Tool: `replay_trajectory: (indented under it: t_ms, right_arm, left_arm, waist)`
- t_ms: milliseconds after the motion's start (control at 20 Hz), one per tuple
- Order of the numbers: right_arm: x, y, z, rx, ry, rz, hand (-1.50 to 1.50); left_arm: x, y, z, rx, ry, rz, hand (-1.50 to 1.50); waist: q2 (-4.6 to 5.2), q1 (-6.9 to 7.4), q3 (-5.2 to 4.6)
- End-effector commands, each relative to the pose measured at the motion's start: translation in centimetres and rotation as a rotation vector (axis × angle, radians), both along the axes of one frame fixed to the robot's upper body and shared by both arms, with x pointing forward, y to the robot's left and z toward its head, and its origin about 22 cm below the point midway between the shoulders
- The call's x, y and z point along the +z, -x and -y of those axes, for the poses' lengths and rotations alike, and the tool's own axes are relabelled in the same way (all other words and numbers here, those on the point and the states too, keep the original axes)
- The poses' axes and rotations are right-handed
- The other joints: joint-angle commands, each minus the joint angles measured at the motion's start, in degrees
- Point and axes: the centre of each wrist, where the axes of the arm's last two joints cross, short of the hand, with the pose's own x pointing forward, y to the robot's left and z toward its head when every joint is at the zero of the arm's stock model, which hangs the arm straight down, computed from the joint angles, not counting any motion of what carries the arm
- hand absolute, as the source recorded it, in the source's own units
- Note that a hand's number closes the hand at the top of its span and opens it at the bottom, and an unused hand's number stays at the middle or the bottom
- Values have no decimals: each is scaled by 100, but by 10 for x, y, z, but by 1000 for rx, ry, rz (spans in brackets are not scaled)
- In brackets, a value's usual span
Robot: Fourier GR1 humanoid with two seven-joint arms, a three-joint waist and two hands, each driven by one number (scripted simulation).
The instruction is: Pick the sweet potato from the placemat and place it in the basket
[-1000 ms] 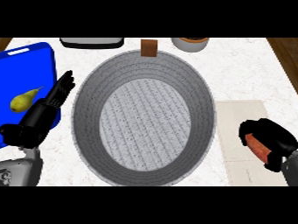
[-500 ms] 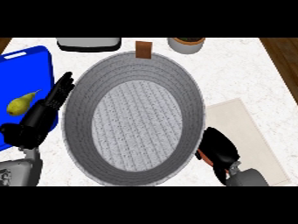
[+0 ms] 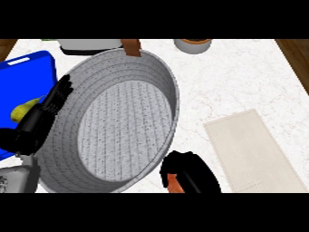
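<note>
I see my right hand [image 3: 191, 174] curled round the orange sweet potato [image 3: 173, 182] by the basket's [image 3: 158, 74] near rim; my left hand [image 3: 40, 118] rests straight-fingered beside its left wall.

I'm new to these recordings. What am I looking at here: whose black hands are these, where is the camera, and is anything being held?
This is the view from a humanoid robot's head, looking steeply down at a white counter. The two black hands are its own. The left hand rests open against the outer wall of a big grey basket. The right hand, at the basket's near rim, has its fingers curled round something orange, most likely the sweet potato. A pale placemat lies bare on the right. On the left is a blue tray with a yellow fruit.
</note>
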Motion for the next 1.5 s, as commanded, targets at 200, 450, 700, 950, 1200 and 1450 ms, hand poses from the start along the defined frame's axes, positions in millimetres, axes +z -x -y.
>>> replay_trajectory:
  t_ms: [200, 450, 700, 950, 1200, 1450]
  right_arm:
    - [62, 83, -58, -132, -370, -21, 150]
    - [81, 92, -67, -246, -351, 36, 150]
    - [91, 84, -70, -316, -319, 82, 150]
    - [100, 68, -71, -415, -329, 134, 150]
    - [116, 46, -70, -527, -373, 192, 150]
    - [151, 25, -71, -663, -428, 220, 150]
  left_arm:
    - [0, 3, -5, 9, -2, -4, 0]
    - [10, -1, -3, 13, -11, 17, 0]
    - [7, 0, 0, 13, -1, 8, 0]
    - [2, 3, -1, -16, -3, 0, 0]
    - [8, -2, 5, -42, 7, 25, 0]
    - [12, -4, 8, -52, -1, 34, 0]
  waist:
    - [19, -49, -10]
    - [36, -101, -32]
    - [65, -26, -33]
    - [98, 100, -33]
    - [141, 230, -23]
    - [158, 325, -23]
